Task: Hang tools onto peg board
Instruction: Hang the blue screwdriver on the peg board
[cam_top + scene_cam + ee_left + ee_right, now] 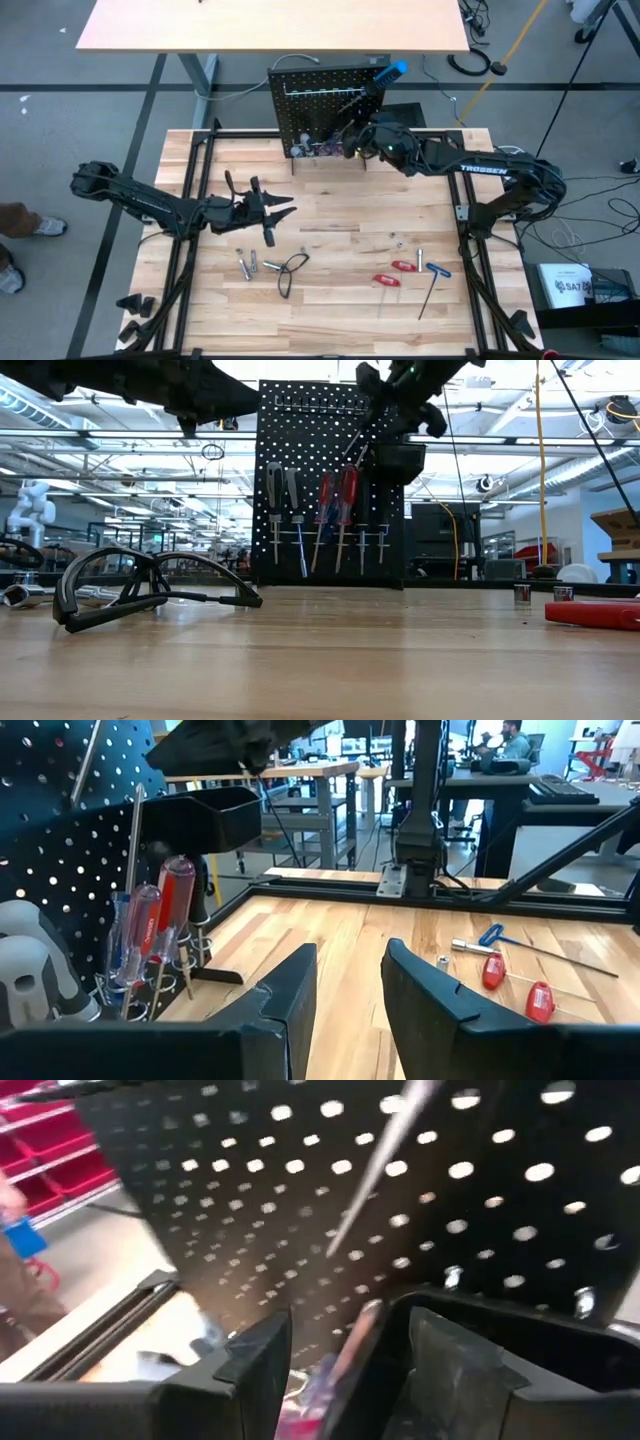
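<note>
Black peg board [320,105] stands at upper centre of the worktop [330,215]. Right gripper [352,138] at its face is part open, empty. Left gripper [284,208], centre-left, holds its fingers parted, empty.

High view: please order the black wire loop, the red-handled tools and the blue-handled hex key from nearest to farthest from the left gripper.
From the left gripper, mid-table:
1. Black wire loop, just toward the front edge.
2. Red-handled tools, farther to the right, near the front.
3. Blue-handled hex key, farthest right, beyond the red ones.
</note>
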Robot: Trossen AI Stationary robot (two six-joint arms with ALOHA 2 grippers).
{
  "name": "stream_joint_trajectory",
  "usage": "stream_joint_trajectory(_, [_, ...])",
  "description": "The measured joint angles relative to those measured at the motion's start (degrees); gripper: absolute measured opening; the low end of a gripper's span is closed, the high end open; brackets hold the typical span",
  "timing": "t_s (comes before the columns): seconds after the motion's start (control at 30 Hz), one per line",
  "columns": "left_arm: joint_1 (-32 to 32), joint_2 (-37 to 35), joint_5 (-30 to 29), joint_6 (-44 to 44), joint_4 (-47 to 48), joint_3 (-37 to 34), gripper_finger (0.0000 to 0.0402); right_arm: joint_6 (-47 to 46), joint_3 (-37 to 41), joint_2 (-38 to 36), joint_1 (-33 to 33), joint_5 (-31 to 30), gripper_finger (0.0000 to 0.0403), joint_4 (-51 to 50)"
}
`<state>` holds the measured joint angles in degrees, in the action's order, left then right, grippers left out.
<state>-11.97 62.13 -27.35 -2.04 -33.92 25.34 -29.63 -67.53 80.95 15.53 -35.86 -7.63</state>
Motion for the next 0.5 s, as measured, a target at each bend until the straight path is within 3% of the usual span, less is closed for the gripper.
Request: stream_joint_trajectory(0.5, [1.0,0.0,0.0,0.2,0.7,0.0,0.0118,-0.9,0.0,1.6,3.8,2.3,0.0196,2.0])
